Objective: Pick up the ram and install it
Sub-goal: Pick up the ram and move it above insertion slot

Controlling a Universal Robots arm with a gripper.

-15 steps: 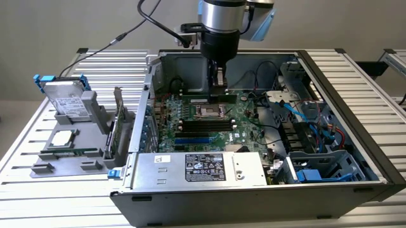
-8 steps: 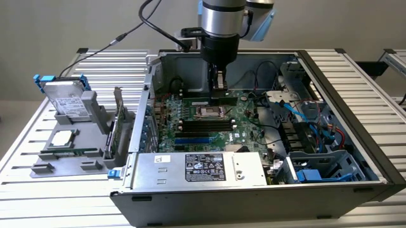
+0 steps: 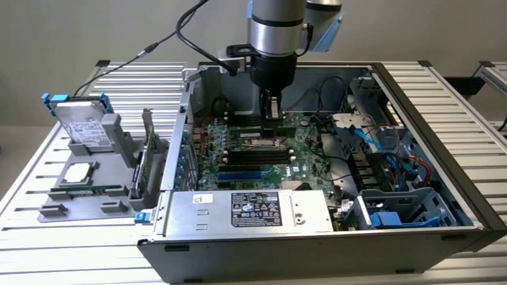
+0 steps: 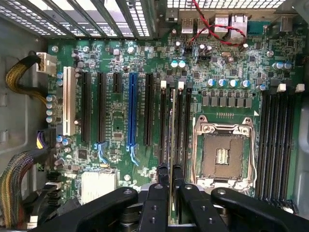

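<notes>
My gripper (image 3: 270,132) hangs straight down inside the open computer case (image 3: 428,107), over the green motherboard (image 3: 297,155). It is shut on the ram (image 4: 172,140), which shows edge-on as a thin strip between the two black fingers (image 4: 161,176). In the exterior view the ram (image 3: 274,110) stands upright between the fingers. Its lower edge runs along the bank of black memory slots (image 4: 179,125) beside the CPU socket (image 4: 222,154). Whether it touches a slot I cannot tell.
A second bank of memory slots (image 4: 276,145) lies past the socket, with black, blue and white expansion slots (image 4: 131,108) on the other side. The power supply (image 3: 249,211) sits along the case's near edge, cables (image 3: 380,154) at the exterior view's right. A grey fixture (image 3: 79,178) holds a hard drive (image 3: 79,124) and an upright card (image 3: 147,154).
</notes>
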